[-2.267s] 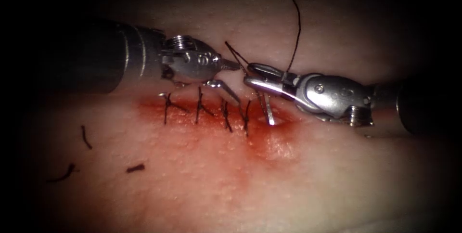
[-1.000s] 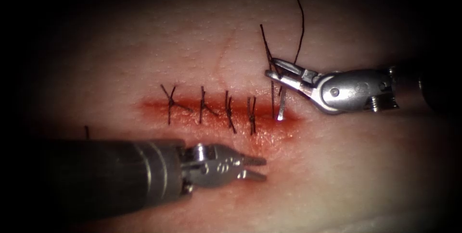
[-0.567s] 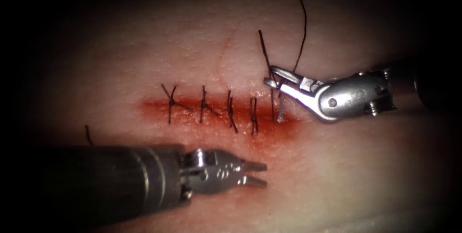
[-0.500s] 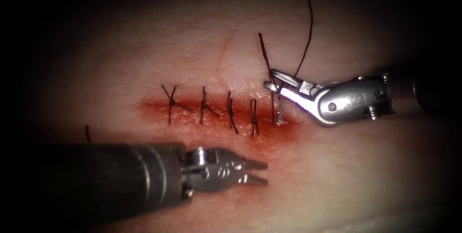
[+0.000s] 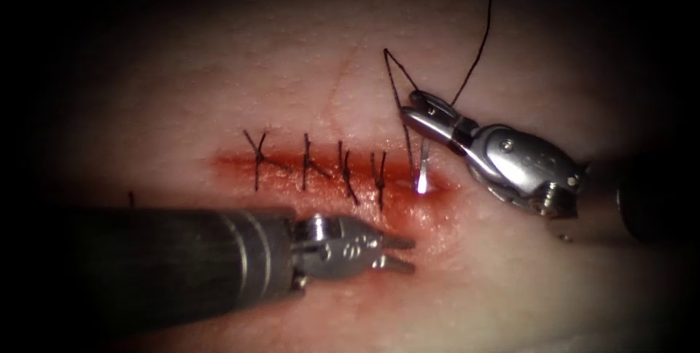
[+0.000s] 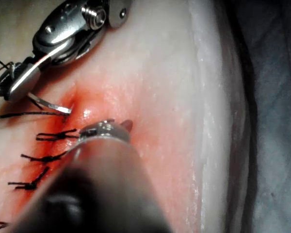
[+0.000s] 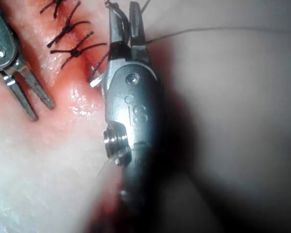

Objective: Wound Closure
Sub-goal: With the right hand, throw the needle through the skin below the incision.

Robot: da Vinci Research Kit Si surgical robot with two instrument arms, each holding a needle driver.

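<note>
Right tool (image 5: 419,109) is at the needle (image 5: 422,167) near its blunt end, jaws parted around it; needle is hanging steeply down with its tip touching the tissue (image 5: 510,287) at the right end of the cut (image 5: 328,167), just right of the four stitches (image 5: 319,167); cannot tell if the tip is in the tissue or only resting on it; judging by the angle, it is standing upright to bite close beside the last stitch; thread (image 5: 477,54) is running up from the right jaws and away, a short loop standing beside them; left tool (image 5: 399,252) is holding nothing, jaws slightly apart, hovering low over the near side of the cut, likely placed to meet the needle; red fluid (image 5: 408,211) is pooling around the cut.
</note>
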